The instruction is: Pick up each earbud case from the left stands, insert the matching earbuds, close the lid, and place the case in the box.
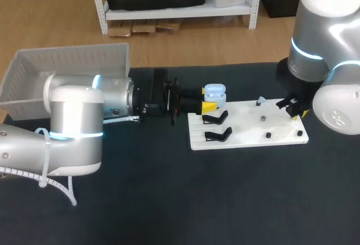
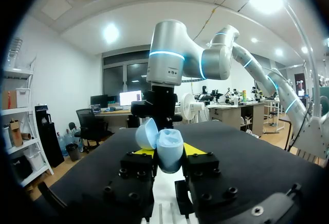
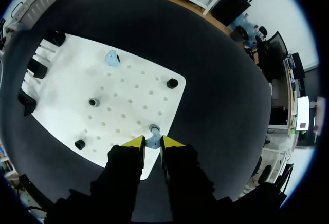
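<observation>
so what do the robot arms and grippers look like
The left arm and right arm are thick silver-grey tubes with glowing light-blue rings. A white cable with ties hangs off the left one. The left gripper and right gripper are black with yellow tips.

There are one earbud case (image 1: 214, 92), two blue earbuds (image 3: 112, 57), three black stands (image 3: 36, 67), one white board (image 1: 247, 128) and one box (image 1: 67, 65).
</observation>
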Robot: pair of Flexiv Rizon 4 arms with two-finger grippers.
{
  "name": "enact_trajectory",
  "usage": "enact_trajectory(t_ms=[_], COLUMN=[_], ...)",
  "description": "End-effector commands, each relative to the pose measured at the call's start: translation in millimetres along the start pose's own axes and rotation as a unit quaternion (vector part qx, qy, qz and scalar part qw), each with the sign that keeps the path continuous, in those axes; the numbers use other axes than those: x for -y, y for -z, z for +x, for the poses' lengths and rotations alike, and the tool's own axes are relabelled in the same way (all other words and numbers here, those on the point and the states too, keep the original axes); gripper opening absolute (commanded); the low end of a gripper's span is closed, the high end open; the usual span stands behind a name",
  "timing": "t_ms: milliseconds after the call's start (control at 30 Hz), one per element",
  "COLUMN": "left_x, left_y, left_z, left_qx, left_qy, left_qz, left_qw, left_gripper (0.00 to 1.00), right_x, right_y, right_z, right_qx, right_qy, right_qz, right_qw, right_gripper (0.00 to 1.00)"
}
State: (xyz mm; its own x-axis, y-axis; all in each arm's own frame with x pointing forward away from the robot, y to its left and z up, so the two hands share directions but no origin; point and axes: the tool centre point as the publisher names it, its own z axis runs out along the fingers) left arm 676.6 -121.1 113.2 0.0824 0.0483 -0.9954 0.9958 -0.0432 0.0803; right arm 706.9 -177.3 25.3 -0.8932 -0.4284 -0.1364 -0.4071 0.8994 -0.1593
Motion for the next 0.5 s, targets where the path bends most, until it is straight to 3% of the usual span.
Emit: enact_trajectory(t_ms=[33, 200, 500], left_x=[1.7, 1.7, 1.7], left_y=[-0.8, -0.8, -0.8], left_z=[0.7, 0.7, 0.7], left_qx=[0.001, 0.001, 0.001], left_qy=[-0.002, -0.002, -0.002], left_qz=[-0.004, -0.004, -0.004], left_qw=[1.0, 1.0, 1.0], left_gripper=[0.0, 0.0, 0.0], right_x=[-1.4, 1.5, -18.8], right_y=[3.0, 23.7, 120.1], right_z=[3.9, 3.7, 7.2], right_qx=[0.004, 0.015, -0.014], right_qy=[-0.002, -0.024, -0.076], right_qz=[0.005, 0.027, 0.014], right_qw=[1.0, 0.999, 0.997], right_gripper=[0.0, 0.0, 0.0])
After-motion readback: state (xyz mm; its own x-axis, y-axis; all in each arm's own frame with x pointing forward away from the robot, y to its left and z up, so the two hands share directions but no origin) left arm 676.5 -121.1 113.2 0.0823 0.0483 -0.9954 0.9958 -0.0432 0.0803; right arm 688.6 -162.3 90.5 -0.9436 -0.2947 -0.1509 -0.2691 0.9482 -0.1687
